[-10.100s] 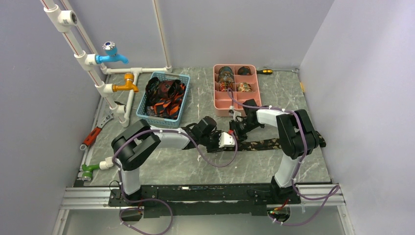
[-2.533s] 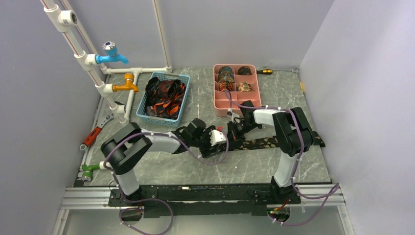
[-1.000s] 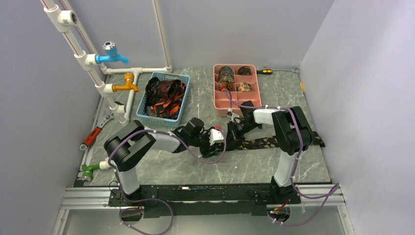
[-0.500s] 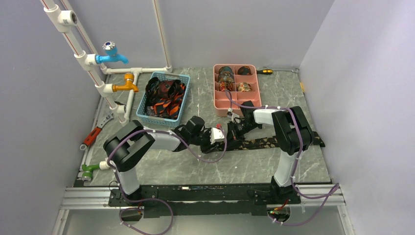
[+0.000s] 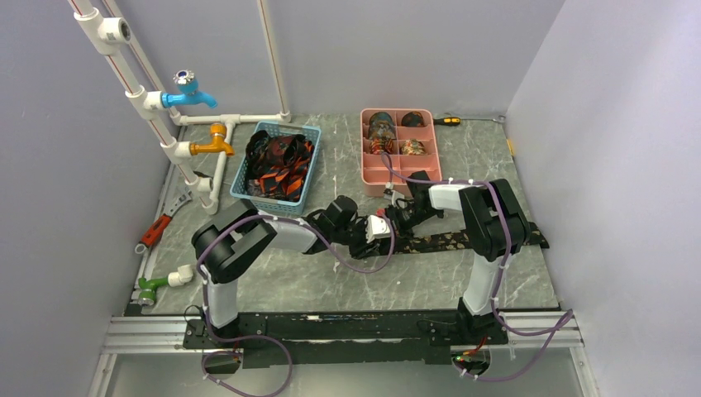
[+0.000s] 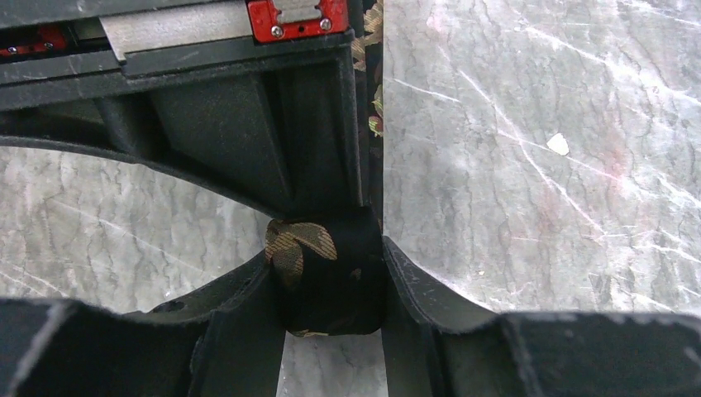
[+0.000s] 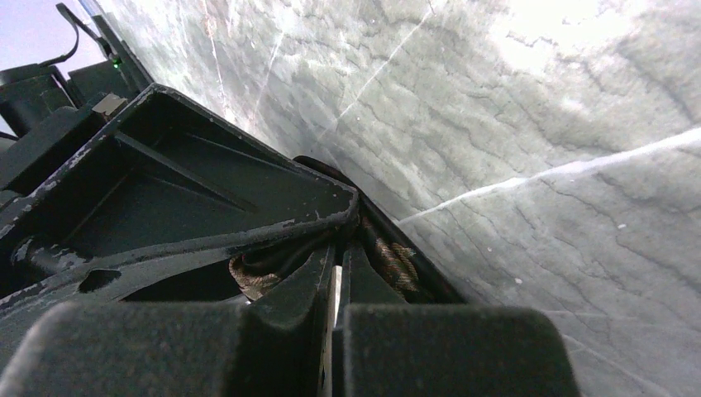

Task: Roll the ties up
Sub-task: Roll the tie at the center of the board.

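One long black fabric necktie with gold pattern (image 5: pixel 463 241): laid flat across the grey marble table (image 5: pixel 331 281), left end wound into a small coil (image 6: pixel 326 273).
Black-and-orange patterned ties (image 5: pixel 277 165): heaped loose in the blue basket (image 5: pixel 289 126).
Rolled dark ties (image 5: pixel 382 131): stowed in the far compartments of the pink tray (image 5: pixel 363 153).

A fixed camera high behind the arm bases looks down on the whole tabletop (image 5: pixel 413 281), while each wrist camera sits very close above it, looking past the left gripper (image 6: pixel 331 285) or right gripper (image 7: pixel 337 265) at the same tie (image 5: pixel 450 241).
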